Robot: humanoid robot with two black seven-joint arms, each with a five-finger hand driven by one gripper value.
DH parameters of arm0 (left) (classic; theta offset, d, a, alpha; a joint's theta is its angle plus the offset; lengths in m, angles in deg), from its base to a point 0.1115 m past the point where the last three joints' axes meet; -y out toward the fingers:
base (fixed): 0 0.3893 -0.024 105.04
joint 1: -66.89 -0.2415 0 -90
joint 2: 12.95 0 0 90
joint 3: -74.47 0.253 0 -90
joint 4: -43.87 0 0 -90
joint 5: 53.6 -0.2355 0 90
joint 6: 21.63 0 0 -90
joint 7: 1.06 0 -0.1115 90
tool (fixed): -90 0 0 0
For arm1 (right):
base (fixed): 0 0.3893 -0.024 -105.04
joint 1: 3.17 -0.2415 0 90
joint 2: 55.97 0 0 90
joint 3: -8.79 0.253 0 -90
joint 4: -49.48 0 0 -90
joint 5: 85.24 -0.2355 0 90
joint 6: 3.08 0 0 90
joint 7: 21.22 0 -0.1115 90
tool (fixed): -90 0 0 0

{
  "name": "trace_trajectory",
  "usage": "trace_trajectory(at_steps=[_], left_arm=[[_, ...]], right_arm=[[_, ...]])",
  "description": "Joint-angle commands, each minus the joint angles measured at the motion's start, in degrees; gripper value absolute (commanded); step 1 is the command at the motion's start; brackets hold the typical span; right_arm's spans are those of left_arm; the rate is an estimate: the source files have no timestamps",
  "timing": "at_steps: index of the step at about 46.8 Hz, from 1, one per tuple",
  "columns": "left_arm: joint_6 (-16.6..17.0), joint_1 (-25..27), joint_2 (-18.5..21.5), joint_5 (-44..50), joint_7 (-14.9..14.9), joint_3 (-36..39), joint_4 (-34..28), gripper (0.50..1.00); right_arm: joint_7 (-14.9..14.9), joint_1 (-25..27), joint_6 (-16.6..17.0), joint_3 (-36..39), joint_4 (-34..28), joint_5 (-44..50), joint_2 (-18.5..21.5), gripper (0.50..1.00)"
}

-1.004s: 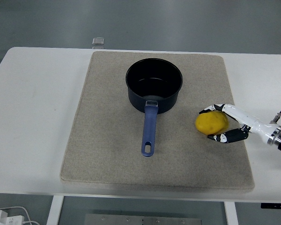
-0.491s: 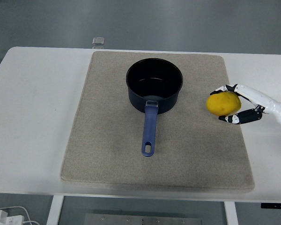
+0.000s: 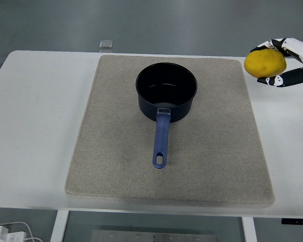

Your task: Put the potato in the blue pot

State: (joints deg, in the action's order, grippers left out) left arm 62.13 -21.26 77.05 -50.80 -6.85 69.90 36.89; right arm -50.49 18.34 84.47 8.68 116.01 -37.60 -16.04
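A yellow potato point(image 3: 264, 63) hangs in the air at the upper right, beyond the mat's right edge, with my right hand point(image 3: 285, 61) shut on it. The hand's white and black fingers point(image 3: 287, 78) wrap it from the right side. The blue pot point(image 3: 166, 91) stands on the far middle of the beige mat point(image 3: 116, 141), its inside dark and bare. Its blue handle point(image 3: 160, 141) points toward the table's near edge. The potato is well to the right of the pot and higher than its rim. My left arm does not show.
The mat lies on a white table point(image 3: 35, 126). A small grey square object point(image 3: 106, 44) sits at the table's far edge, left of the pot. A white cable and plug point(image 3: 5, 233) lie on the floor at bottom left.
My right hand has lifted the potato off the mat's right side and carried it up and to the right. The pot has stayed put.
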Motion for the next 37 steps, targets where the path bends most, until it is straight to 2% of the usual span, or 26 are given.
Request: trace_trajectory(at_steps=[1, 6, 13, 18, 22, 29, 37], left_arm=[[0.00, 0.00, 0.00, 0.02, 0.00, 0.00, 0.04, 1.000], [0.00, 0.00, 0.00, 0.02, 0.00, 0.00, -0.05, 1.000], [0.09, 0.00, 0.00, 0.02, 0.00, 0.00, 0.04, 1.000], [0.00, 0.00, 0.00, 0.02, 0.00, 0.00, -0.05, 1.000], [0.00, 0.00, 0.00, 0.02, 0.00, 0.00, -0.05, 1.000], [0.00, 0.00, 0.00, 0.02, 0.00, 0.00, 0.04, 1.000], [0.00, 0.00, 0.00, 0.02, 0.00, 0.00, -0.05, 1.000]], right_arm=[[0.44, -2.35, -0.10, -0.16, -0.17, -0.08, 1.72, 0.500], [2.11, -4.81, -0.18, -0.16, -1.14, -0.17, 8.22, 0.500], [4.31, -7.19, -0.27, -0.33, -6.32, -0.61, 17.44, 0.500], [4.84, -7.63, -0.27, -0.94, -10.36, -0.79, 25.62, 0.500], [4.84, -7.72, -0.27, -1.21, -14.23, -0.79, 30.54, 0.500], [4.84, -7.63, -0.18, -1.30, -17.84, -0.79, 35.39, 0.500], [4.84, -7.45, -0.18, -1.39, -18.81, -0.79, 36.36, 0.500]])
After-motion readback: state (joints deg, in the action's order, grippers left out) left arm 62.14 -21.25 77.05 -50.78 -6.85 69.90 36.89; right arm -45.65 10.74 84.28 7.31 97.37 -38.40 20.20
